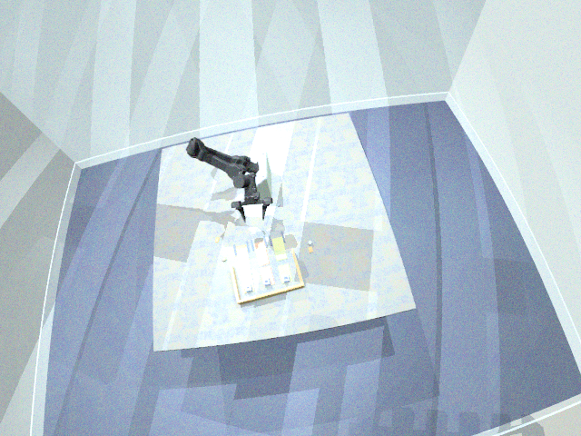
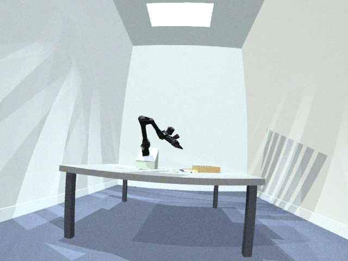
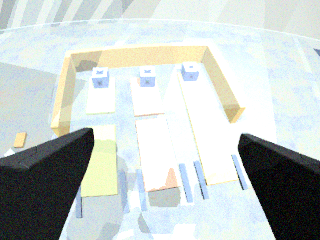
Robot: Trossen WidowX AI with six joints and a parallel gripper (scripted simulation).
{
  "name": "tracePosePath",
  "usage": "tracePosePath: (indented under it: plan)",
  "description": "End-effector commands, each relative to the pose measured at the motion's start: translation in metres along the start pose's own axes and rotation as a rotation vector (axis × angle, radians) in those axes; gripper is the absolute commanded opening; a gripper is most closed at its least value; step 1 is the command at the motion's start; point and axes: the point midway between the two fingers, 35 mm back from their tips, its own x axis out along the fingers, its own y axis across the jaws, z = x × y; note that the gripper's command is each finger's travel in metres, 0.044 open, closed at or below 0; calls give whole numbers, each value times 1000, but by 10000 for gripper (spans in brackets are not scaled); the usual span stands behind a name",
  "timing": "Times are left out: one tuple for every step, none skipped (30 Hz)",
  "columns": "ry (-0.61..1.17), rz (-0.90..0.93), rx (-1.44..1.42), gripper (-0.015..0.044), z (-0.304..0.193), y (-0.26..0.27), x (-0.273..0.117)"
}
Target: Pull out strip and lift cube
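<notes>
My gripper (image 1: 254, 219) (image 2: 181, 148) (image 3: 168, 138) is open and empty, above and short of the strips. In the wrist view, the right strip (image 3: 207, 135) looks like one unbroken pale piece with a cube (image 3: 190, 71) at its far end. The middle strip shows a gap between its near piece (image 3: 156, 145) and far piece (image 3: 147, 102); a cube (image 3: 147, 76) is on the far piece. The left strip has a yellow-green near piece (image 3: 100, 160) (image 1: 280, 246) and a separate far piece (image 3: 101, 103) with a cube (image 3: 100, 78). The cubes carry dark marks, too small to read.
A wooden wall (image 1: 271, 294) (image 2: 207, 169) (image 3: 135, 56) surrounds the strips' far ends on three sides. Thin blue rails (image 3: 185, 182) (image 3: 239, 172) flank the near ends. A small orange block (image 3: 20, 140) (image 1: 310, 249) lies outside the wall. A pale box (image 2: 146, 164) stands by the arm's base.
</notes>
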Motion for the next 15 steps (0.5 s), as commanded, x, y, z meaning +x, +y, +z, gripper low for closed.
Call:
tracePosePath:
  plan:
    - [3,-2,0,400,-1,1,0]
    - [3,-2,0,400,-1,1,0]
    - [9,-2,-2,374,-1,0,1]
    - [27,-3,-8,348,0,0,5]
    - [57,-4,-17,321,1,-1,12]
    - [95,-5,-27,295,2,-3,20]
    - [133,-5,-37,269,3,-5,28]
    - [172,-5,-47,243,4,-7,36]
    - [211,-5,-56,216,4,-10,44]
    - [250,-5,-64,190,4,-13,51]
    - [289,-4,-72,164,3,-17,59]
    - [329,-2,-79,138,3,-21,66]
    - [369,0,-85,111,1,-25,73]
    - [409,2,-91,85,0,-29,80]
    - [450,5,-96,59,-2,-34,86]
